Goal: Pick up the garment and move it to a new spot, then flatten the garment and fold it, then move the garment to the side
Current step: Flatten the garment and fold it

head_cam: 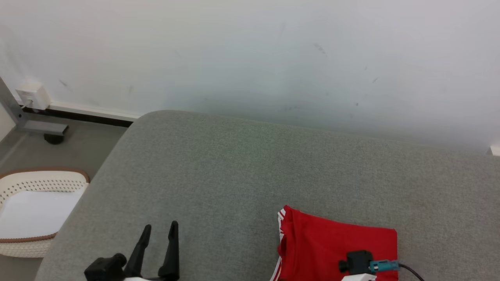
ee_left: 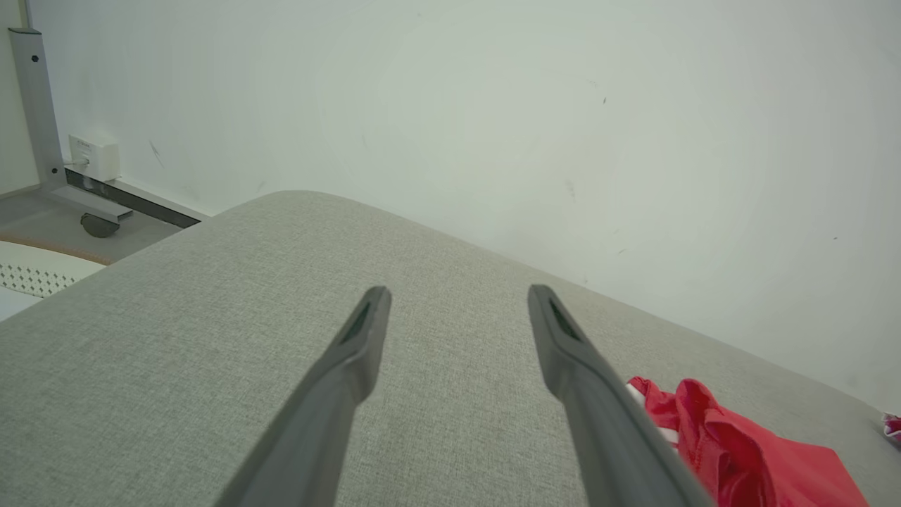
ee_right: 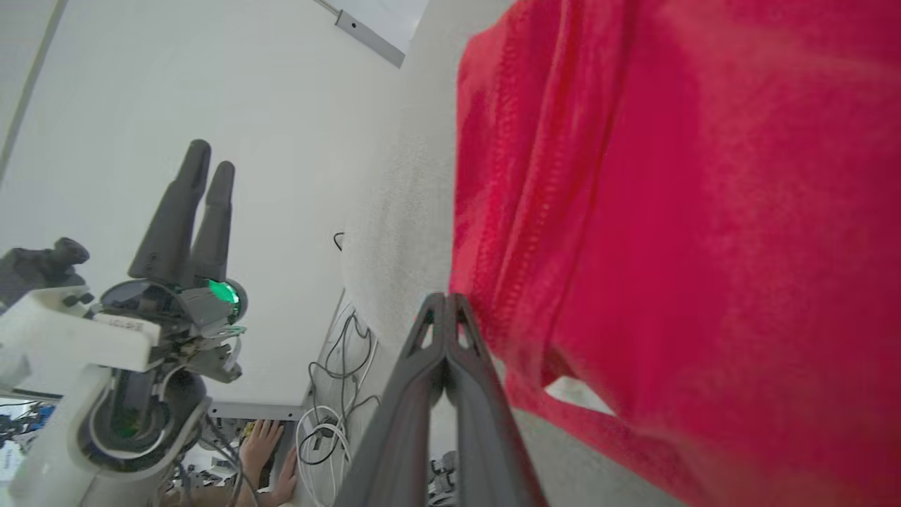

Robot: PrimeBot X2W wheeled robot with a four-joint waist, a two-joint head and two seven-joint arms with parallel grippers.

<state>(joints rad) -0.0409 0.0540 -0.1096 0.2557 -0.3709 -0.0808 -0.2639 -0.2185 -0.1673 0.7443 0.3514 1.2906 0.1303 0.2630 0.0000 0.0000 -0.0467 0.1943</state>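
Observation:
The garment (head_cam: 328, 238) is red with white stripes at its edge and lies folded on the grey sofa (head_cam: 234, 164), low and right in the head view. My right wrist (head_cam: 361, 263) hangs over its near part. In the right wrist view my right gripper (ee_right: 445, 301) is shut at the garment's (ee_right: 669, 211) hem, with cloth bunched against one finger. My left gripper (head_cam: 160, 230) stands open over bare cushion, well left of the garment (ee_left: 746, 451). Nothing lies between its fingertips (ee_left: 457, 299).
A white perforated basket (head_cam: 35, 207) sits on the floor left of the sofa. A white wall runs behind the sofa. Below the sofa's front edge, the right wrist view shows loose cables (ee_right: 331, 422) and a person's hand (ee_right: 264, 451).

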